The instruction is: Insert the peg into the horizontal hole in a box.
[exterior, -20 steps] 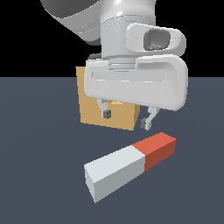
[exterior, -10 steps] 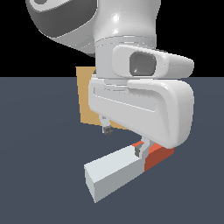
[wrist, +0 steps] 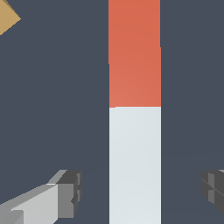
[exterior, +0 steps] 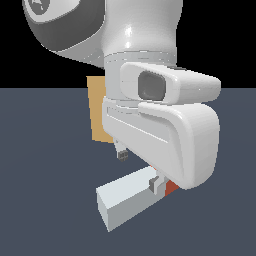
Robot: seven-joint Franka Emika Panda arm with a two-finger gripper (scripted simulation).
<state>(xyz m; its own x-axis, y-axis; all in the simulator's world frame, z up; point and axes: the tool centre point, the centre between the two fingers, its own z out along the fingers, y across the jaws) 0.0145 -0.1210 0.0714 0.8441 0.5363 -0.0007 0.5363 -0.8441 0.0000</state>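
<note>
One arm fills most of the exterior view, its white wrist housing low over the dark floor (exterior: 45,165). Beneath the housing the gripper (exterior: 139,170) hangs with one finger (exterior: 121,154) showing behind the peg and the other finger just in front of it at the housing's lower edge. The peg (exterior: 127,197) lies flat on the floor, its pale grey end nearest the camera; only a sliver of its red-orange end peeks out under the housing. The box (exterior: 98,112) stands behind the arm, toward the exterior view's left, largely hidden; its hole is not visible here.

In the wrist view the peg (wrist: 134,131) runs straight through the middle of the frame, red-orange on one stretch and pale grey on the other. The gripper (wrist: 142,189) straddles the grey part: one fingertip (wrist: 70,192) on one side, the second at the frame's far edge, both standing clear of the peg with dark floor (wrist: 52,87) between. The jaws are spread wide and grip nothing. A tan corner, probably the box (wrist: 6,16), shows at the frame's edge, well apart from the peg.
</note>
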